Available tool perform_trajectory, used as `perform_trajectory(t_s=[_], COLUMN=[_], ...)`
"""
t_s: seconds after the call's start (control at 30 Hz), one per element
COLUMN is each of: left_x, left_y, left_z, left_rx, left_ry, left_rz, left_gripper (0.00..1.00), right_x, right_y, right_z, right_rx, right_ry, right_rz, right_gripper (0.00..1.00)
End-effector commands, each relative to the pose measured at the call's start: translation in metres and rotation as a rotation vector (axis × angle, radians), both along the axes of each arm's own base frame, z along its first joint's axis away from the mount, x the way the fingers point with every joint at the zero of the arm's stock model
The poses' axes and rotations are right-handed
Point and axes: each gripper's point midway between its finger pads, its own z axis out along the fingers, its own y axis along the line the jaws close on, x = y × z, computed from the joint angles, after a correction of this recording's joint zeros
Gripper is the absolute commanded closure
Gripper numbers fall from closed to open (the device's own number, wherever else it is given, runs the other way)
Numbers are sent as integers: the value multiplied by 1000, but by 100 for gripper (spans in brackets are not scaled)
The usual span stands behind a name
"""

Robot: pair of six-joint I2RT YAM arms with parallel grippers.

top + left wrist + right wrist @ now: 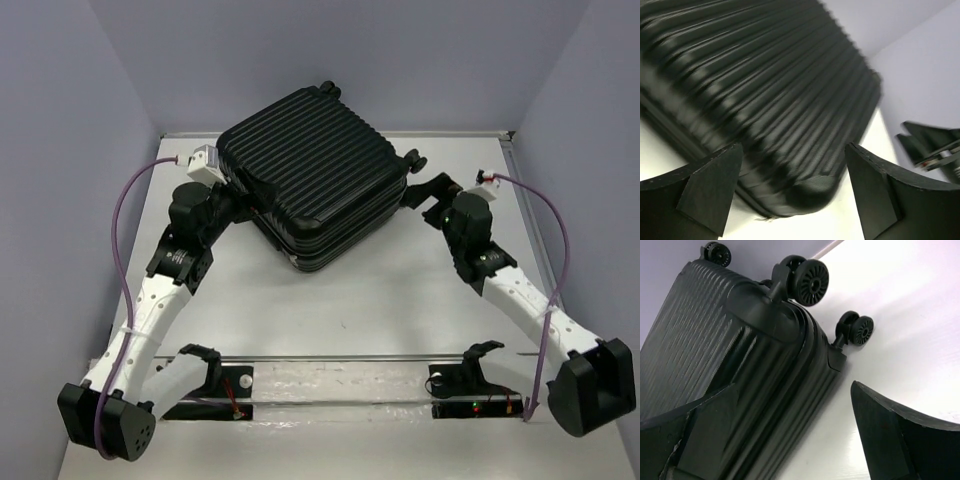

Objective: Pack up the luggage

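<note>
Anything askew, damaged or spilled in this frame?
Only the luggage stands out: it lies flat and shut, turned diagonally to the table edges. No damage or spill shows. The left gripper and right gripper are open beside it.

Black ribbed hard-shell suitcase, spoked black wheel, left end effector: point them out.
Black ribbed suitcase (310, 160): top external view, upper shell centre.
Spoked black wheel (813, 283): right wrist view, hub.
Left end effector (794, 160): left wrist view, between fingertips.
</note>
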Motion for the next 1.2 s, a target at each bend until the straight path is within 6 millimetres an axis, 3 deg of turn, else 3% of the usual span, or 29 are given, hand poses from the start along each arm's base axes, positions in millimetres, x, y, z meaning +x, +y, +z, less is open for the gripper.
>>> perform_trajectory(t_s=[0.0, 0.07, 0.23, 0.27, 0.33, 0.47, 0.57, 0.67, 0.7, 0.77, 0.8, 0.93, 1.07, 1.13, 1.17], left_x=[3, 13, 51, 58, 70, 95, 102, 100, 100, 99, 99, 97, 93, 92, 91], left_y=[26, 40, 58, 59, 64, 75, 77, 78, 78, 79, 78, 72, 73, 73, 74], left_z=[-6, 0, 30, 32, 43, 40, 38, 29, 28, 24, 24, 20, 15, 14, 13], left_rx=[45, 56, 75, 72, 64, 57, 59, 74, 75, 74, 69, 44, 44, 40, 38], left_ry=[-23, -29, -49, -47, -56, -29, -20, -8, -12, -8, -5, 3, 5, 6, 5], left_rz=[54, 97, 168, 173, 182, 221, 223, 220, 222, 225, 221, 193, 199, 201, 203], left_gripper=[5, 4, 1, 1, 1, 1, 1, 1, 1, 1, 1, 1, 1, 1, 1], right_x=[37, 62, 100, 102, 113, 126, 138, 146, 150, 156, 160, 176, 187, 189, 190], right_y=[17, 10, -3, 4, 12, 13, 19, 27, 28, 30, 30, 22, 18, 20, 22], right_z=[33, 39, 41, 40, 26, 10, -3, 5, -7, -2, -10, -4, 6, 11, 13], right_rx=[103, 132, 241, 302, 344, 431, 511, 590, 619, 657, 698, 770, 757, 741, 733], right_ry=[4, 13, 27, 47, 88, 105, 125, 54, 72, 33, 42, -36, -83, -100, -105], right_rz=[117, 97, 65, 97, 110, 90, 106, 150, 142, 155, 141, 92, 79, 98, 109], right_gripper=[0, 0, 0, 0, 0, 0, 0, 0, 0, 0, 0, 6, 19, 52, 60])
